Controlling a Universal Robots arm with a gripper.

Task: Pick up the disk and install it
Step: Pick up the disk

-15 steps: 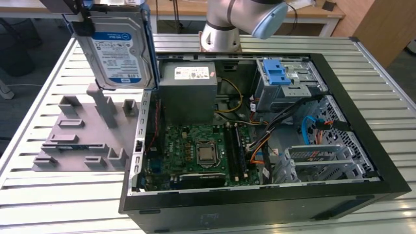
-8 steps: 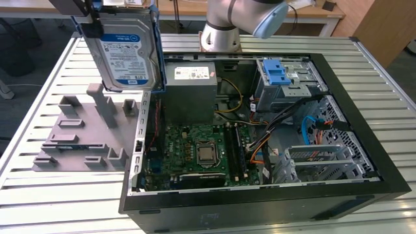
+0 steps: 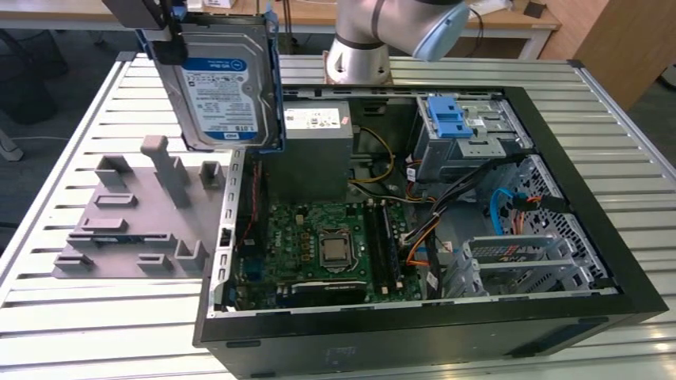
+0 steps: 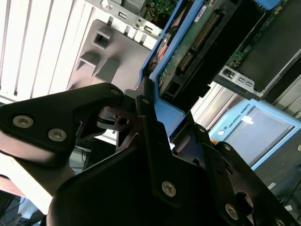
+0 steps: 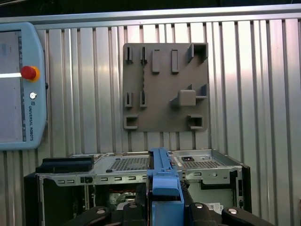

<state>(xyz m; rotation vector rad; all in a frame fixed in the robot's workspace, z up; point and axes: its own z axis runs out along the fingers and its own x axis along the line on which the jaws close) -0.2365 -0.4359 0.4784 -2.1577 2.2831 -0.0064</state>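
One grey plastic tray (image 3: 127, 229) with upright slots is lying on the slatted metal surface (image 3: 63, 317), below the end effector and toward the exterior view's left of it. The one end effector (image 4: 169, 117) is gripping with its dark fingers (image 4: 153, 141) closed against the blue bracket (image 5: 164, 181) of the one disk (image 3: 224, 87). The disk is hanging upright beneath it in the air, label facing the exterior camera, over the seam between the tray and the case wall. The exterior view's upper edge is cutting off most of the end effector. In the second wrist view the disk's circuit-board side is showing.

One open black computer case (image 3: 591, 261) is lying on the surface, below the end effector and stretching to the exterior view's right of it. Inside it, one grey metal box (image 3: 317, 158) with a white sticker is sitting nearest the disk. Beyond that are one green motherboard (image 3: 328, 245), bundled cables, and one metal drive cage (image 3: 465, 134) with a blue latch. The arm's base (image 3: 357, 55) is standing behind the case.

One teach pendant (image 5: 19, 84) with a red button is showing in both wrist views, well apart from the end effector. What it is resting on cannot be told.
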